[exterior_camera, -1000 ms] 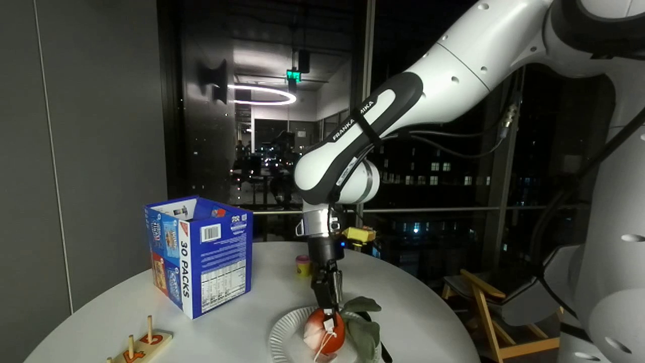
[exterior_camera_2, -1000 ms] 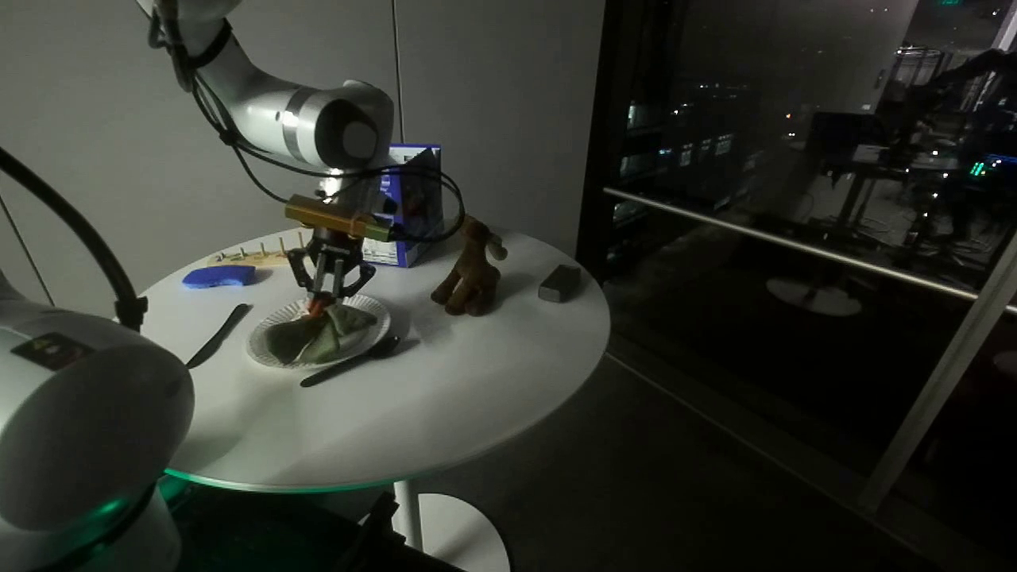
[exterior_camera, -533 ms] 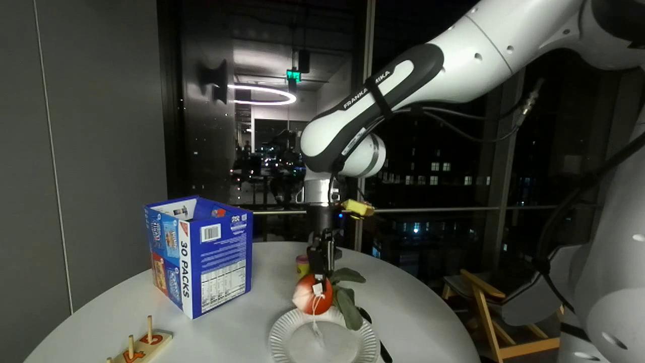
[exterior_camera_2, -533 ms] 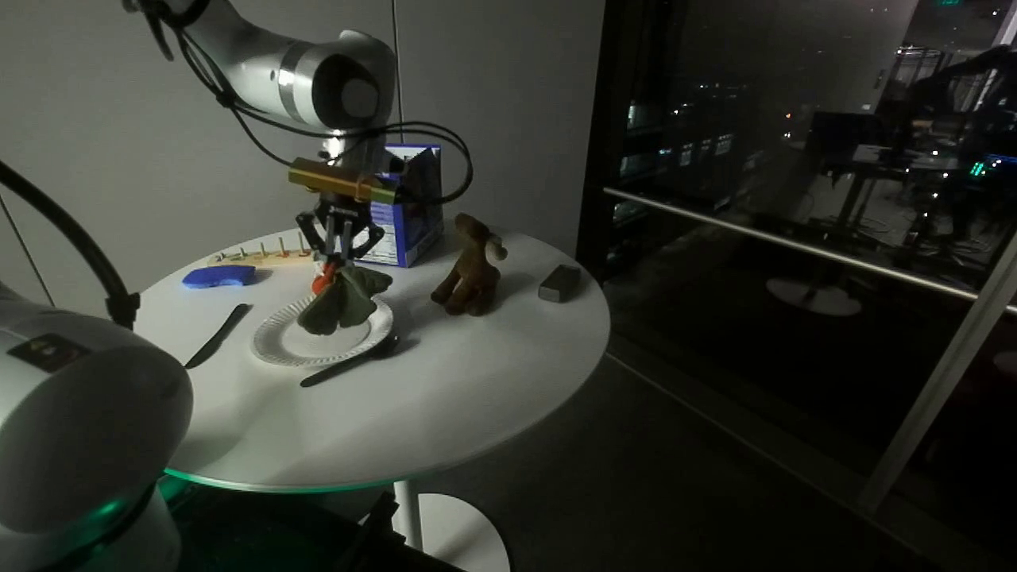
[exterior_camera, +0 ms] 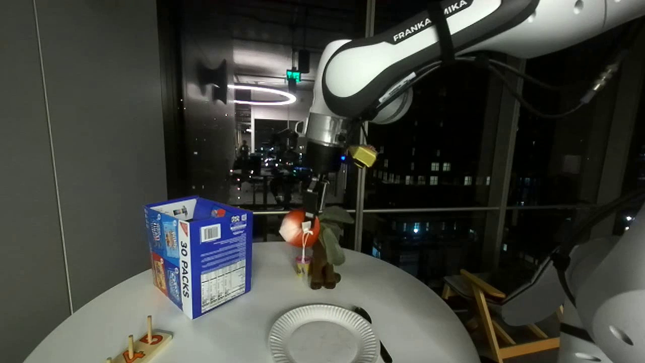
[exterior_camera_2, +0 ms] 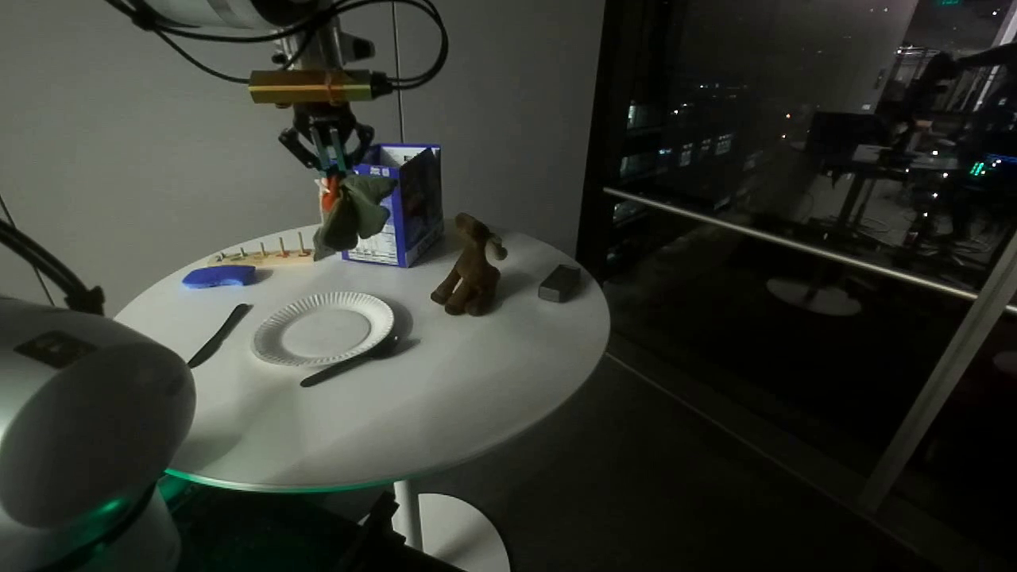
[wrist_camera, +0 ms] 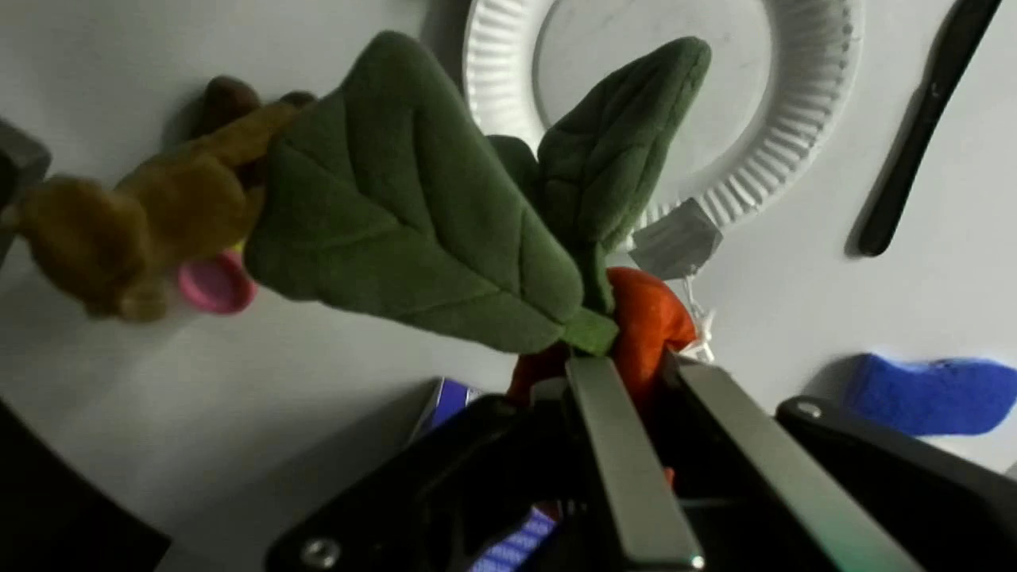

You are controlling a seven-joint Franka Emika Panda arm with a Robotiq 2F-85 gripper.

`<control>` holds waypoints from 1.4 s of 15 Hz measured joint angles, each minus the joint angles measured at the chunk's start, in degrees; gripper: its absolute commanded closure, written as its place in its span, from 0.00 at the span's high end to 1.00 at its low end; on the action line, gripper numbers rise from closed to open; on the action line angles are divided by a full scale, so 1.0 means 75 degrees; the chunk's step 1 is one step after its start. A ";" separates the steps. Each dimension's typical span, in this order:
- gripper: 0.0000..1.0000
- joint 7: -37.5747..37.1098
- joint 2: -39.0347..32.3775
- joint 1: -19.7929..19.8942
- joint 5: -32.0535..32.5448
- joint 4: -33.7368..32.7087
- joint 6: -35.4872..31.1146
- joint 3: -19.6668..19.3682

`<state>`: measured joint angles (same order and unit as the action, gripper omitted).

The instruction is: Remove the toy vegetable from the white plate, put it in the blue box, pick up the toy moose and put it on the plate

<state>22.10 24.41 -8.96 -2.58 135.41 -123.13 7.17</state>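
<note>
The toy vegetable [exterior_camera: 312, 234] is red-orange and white, with green leaves [wrist_camera: 413, 206].

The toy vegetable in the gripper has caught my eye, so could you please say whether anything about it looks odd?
Yes: a white string dangles from the toy vegetable below the gripper. It looks untidy because it hangs loose, and might catch on the blue box.
</note>
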 measured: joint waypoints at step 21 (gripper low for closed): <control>0.09 -0.3140 -0.3370 0.0848 0.5109 -0.2967 -0.4476 0.1113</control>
<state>-1.46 -0.86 -2.60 35.74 113.16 -156.70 15.52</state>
